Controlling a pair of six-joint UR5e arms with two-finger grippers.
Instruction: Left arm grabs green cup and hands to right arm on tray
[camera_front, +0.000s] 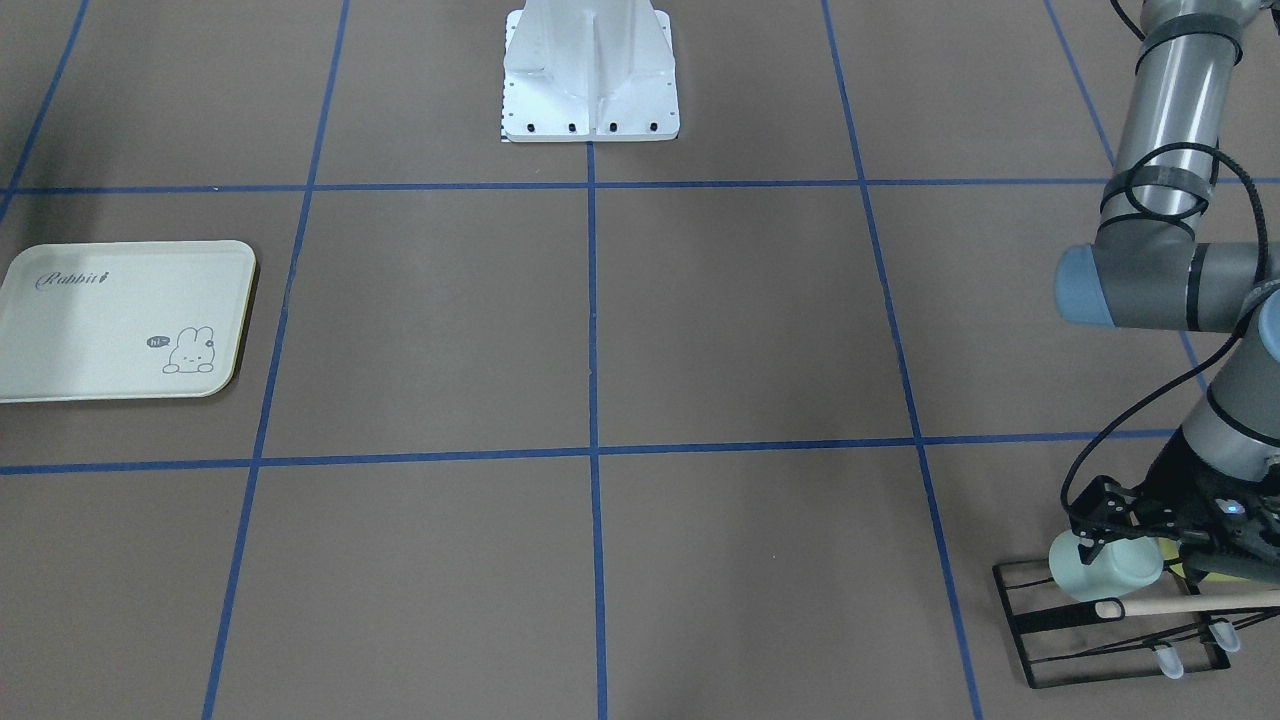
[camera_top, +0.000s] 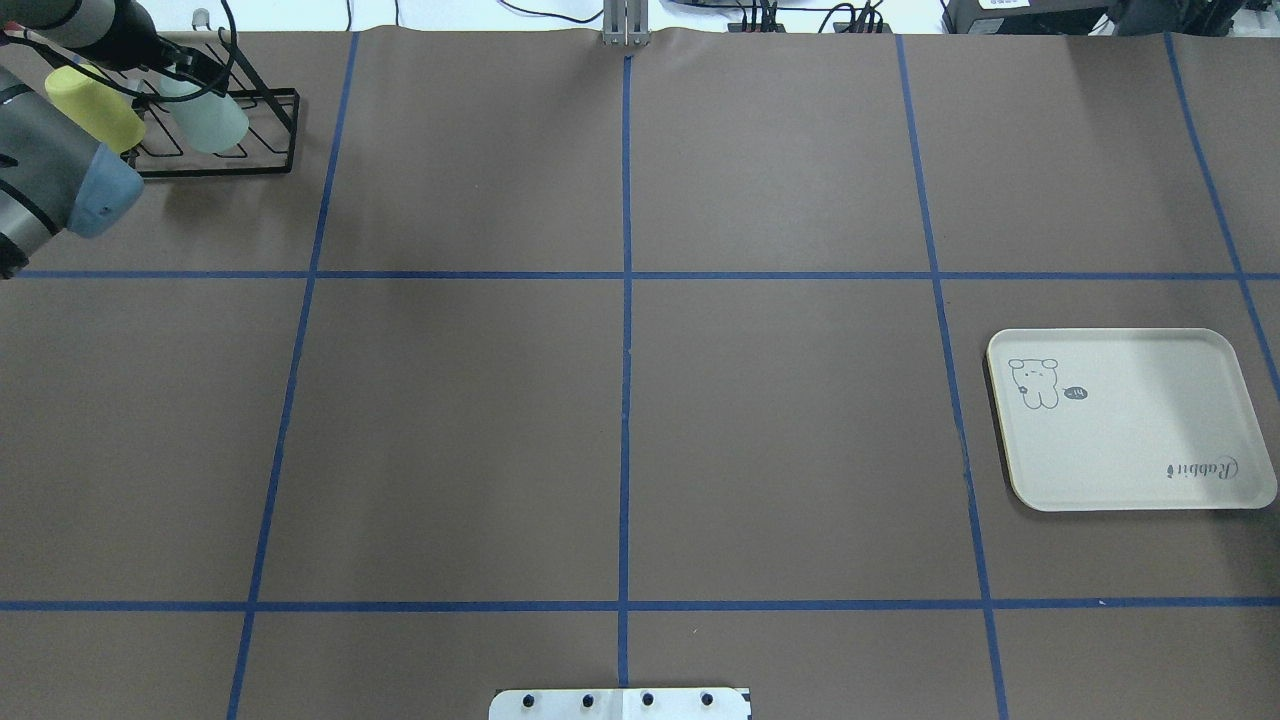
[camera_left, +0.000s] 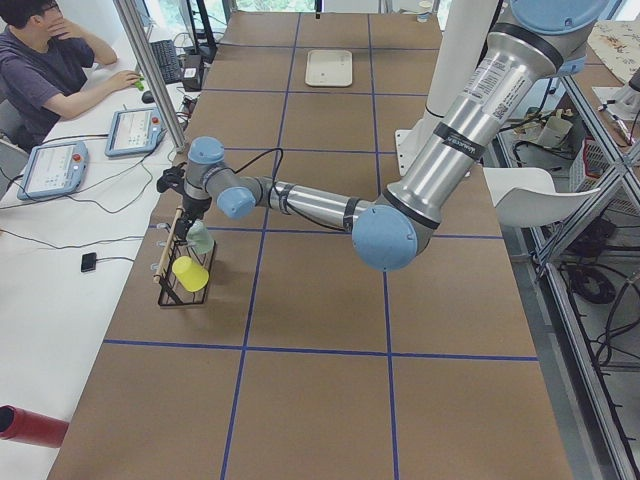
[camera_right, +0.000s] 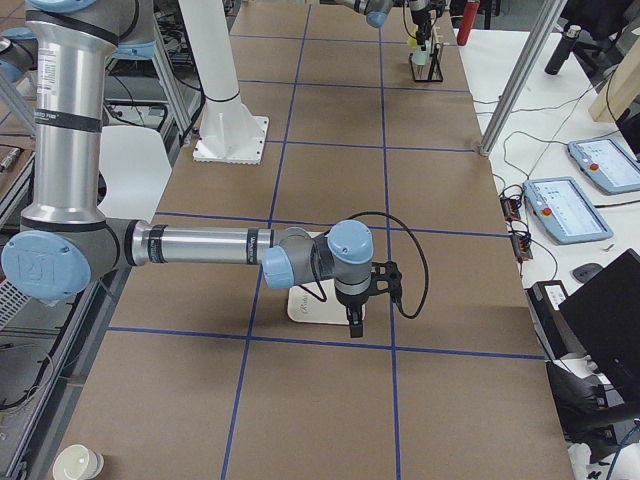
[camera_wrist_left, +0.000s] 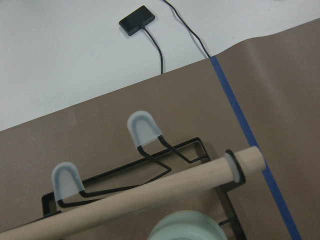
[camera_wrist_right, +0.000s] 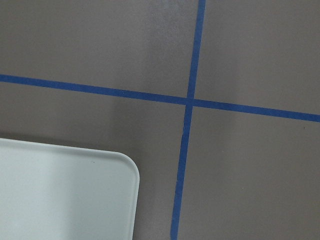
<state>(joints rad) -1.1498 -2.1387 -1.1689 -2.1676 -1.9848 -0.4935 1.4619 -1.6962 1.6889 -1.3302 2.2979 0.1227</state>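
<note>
1. The small pale mint-green plastic cup (camera_front: 1110, 575) sits tilted on the black wire rack (camera_front: 1040, 640) at the bench's far left corner, just beside a yellow-green cup (camera_top: 95, 105).
2. My left gripper (camera_front: 1118, 548) is at that cup, whose long axis slants up towards my wrist. One of my fingers (camera_front: 1090, 548) crosses the cup wall. I cannot tell whether the jaws are pressing on it.
3. My right gripper (camera_right: 353, 322) hangs by a corner of the flat cream rectangular tray (camera_front: 90, 330) near the bench's right edge, well apart from the cup. It is wide open.

Two cups — one mint-green cup (camera_front: 1110, 572), one yellow-green cup (camera_top: 95, 105) — one black wire rack (camera_top: 220, 172), one cream tray (camera_top: 1130, 445), two arms: left arm (camera_front: 1175, 120), right arm (camera_right: 200, 245).
</note>
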